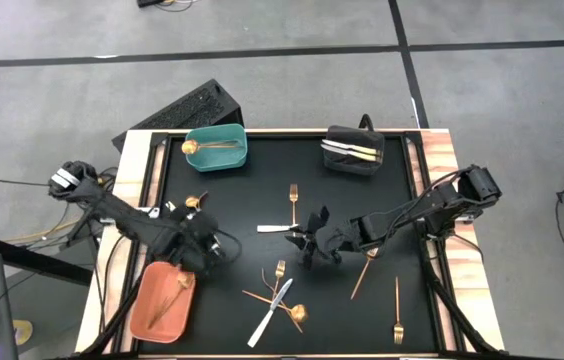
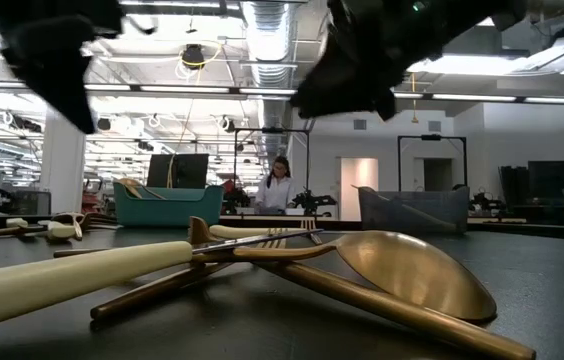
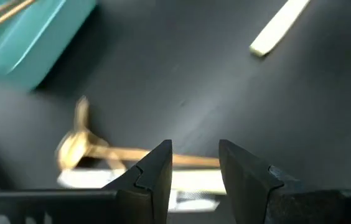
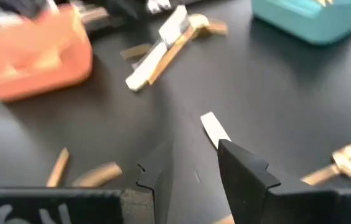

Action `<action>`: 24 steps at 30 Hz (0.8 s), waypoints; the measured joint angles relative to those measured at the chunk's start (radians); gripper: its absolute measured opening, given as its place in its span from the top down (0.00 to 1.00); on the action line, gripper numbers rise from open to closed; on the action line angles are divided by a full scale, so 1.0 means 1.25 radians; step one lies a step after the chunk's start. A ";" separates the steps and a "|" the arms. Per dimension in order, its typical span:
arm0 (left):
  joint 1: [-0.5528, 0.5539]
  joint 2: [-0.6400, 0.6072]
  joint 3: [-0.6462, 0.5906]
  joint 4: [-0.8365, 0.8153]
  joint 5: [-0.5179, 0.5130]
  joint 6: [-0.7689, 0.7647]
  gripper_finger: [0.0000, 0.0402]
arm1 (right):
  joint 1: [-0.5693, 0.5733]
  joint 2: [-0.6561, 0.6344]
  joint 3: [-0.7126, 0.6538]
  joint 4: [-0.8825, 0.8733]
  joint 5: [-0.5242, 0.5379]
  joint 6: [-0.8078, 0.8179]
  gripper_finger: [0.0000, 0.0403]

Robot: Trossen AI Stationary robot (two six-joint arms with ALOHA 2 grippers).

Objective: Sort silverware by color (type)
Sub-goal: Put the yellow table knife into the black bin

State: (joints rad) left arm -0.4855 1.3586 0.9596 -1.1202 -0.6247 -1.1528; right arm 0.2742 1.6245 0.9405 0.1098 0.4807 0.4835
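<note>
Silverware lies scattered on the black mat (image 1: 232, 200): a white-handled knife (image 1: 277, 228), gold forks (image 1: 294, 205) (image 1: 398, 312), and a crossed pile of copper pieces with a silver knife (image 1: 274, 305). My left gripper (image 1: 198, 222) stands open over the mat by the orange bin (image 1: 162, 300). Just beyond its fingertips (image 3: 194, 171) lie a gold spoon (image 3: 76, 146) and a white knife. My right gripper (image 1: 302, 238) is open at mid-table. The white knife's end (image 4: 213, 129) lies right in front of its fingers (image 4: 191, 171), and nothing is between them.
The teal bin (image 1: 215, 148) at the far left holds a gold spoon. The black bin (image 1: 354, 150) at the far right holds white-handled pieces. The orange bin holds a copper spoon (image 1: 174, 292). A large copper spoon (image 2: 412, 270) lies close to the near edge. A person stands far behind the table.
</note>
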 joint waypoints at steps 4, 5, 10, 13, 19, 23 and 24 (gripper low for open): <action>0.077 0.000 0.000 0.166 0.014 0.218 0.70 | 0.008 0.000 0.000 -0.113 0.024 0.058 0.62; 0.092 0.000 0.000 0.203 0.015 0.261 0.70 | 0.011 0.000 0.000 -0.135 0.034 0.075 0.62; 0.146 0.000 0.000 0.356 0.004 0.454 0.70 | 0.034 0.000 0.000 -0.217 0.038 0.117 0.62; 0.163 -0.035 0.000 0.377 -0.011 0.536 0.70 | 0.050 0.000 0.000 -0.265 0.078 0.163 0.62; 0.200 -0.194 0.000 0.380 -0.018 0.598 0.70 | 0.069 -0.045 0.000 -0.386 0.181 0.265 0.62; 0.194 -0.275 -0.002 0.384 -0.044 0.634 0.70 | 0.083 -0.087 0.000 -0.407 0.217 0.309 0.62; 0.185 -0.289 -0.013 0.402 -0.068 0.640 0.70 | 0.093 -0.100 0.000 -0.413 0.247 0.325 0.62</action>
State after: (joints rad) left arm -0.2546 0.9977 0.9439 -0.6171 -0.7097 -0.3523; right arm 0.3905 1.4993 0.9405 -0.4070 0.7891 0.8893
